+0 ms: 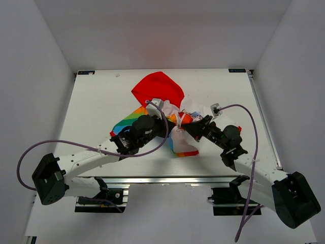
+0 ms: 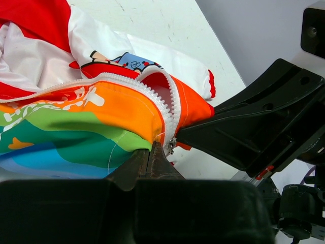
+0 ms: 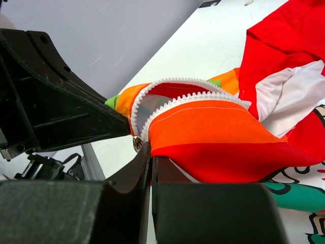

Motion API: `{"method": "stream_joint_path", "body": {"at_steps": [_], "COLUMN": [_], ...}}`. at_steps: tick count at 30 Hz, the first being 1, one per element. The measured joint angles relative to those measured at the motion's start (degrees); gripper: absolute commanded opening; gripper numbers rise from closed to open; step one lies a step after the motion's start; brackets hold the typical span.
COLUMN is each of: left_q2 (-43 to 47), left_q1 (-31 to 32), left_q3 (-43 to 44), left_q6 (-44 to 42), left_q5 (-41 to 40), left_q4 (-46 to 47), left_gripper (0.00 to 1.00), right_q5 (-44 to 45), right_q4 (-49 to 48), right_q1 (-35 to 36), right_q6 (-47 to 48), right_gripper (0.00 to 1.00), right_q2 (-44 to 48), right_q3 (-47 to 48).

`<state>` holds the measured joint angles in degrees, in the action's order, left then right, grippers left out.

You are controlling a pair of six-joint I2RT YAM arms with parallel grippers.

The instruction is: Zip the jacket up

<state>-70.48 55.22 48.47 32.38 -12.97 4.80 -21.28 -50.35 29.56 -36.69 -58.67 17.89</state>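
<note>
Right now we have the jacket bunched on the surface. Its red hood lies at the far end, and the rainbow hem lies on the near side of that hood, where both arms meet. The left gripper is pressed together on the hem of the rainbow panel, just beside the foot of the zipper. The right gripper is pinched tight on the orange-and-red edge of the opposite front panel. The two sit nearly touching, at the end of the jacket away from the hood.

Between them the white zipper teeth part into an open loop that runs back toward the hood, so we judge the zip is not yet closed along any real length. A small metal piece, probably the slider, sits at the foot of the teeth, at the end farthest from the hood. We cannot tell whether both rows are seated in it.

We take the step in hand to be steadying the two hem corners so the zip can start. To do it well, we would keep one pinch anchoring the hem below the slider and pull the fabric gently away from the hood, so the teeth lie straight and the loop closes. The other gripper would then need to take the slider itself and draw it toward the hood, in line with the teeth. The thin white lining near the teeth looks likely to snag, so we would keep it flat and clear.
</note>
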Motion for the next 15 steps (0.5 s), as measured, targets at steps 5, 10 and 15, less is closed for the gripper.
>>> {"method": "stream_joint_path", "body": {"at_steps": [5, 10, 15], "left_q2": [0.0, -0.2, -0.26], "left_q1": [0.0, -0.02, -0.09], "left_q3": [0.0, 0.0, -0.13], "left_q6": [-0.11, -0.94, -3.08], "left_q5": [0.63, 1.73, 2.62], "left_q4": [-0.02, -0.09, -0.94], "left_gripper": [0.0, 0.0, 0.0], "right_q5": [0.0, 0.26, 0.52], "right_q4": [0.0, 0.9, 4.35], "right_q1": [0.0, -0.02, -0.2], "right_q6": [-0.24, -0.44, -0.39], "right_gripper": [0.0, 0.0, 0.0], "right_q2": [-0.37, -0.37, -0.39], "right_q3": [0.33, 0.83, 3.23]}}
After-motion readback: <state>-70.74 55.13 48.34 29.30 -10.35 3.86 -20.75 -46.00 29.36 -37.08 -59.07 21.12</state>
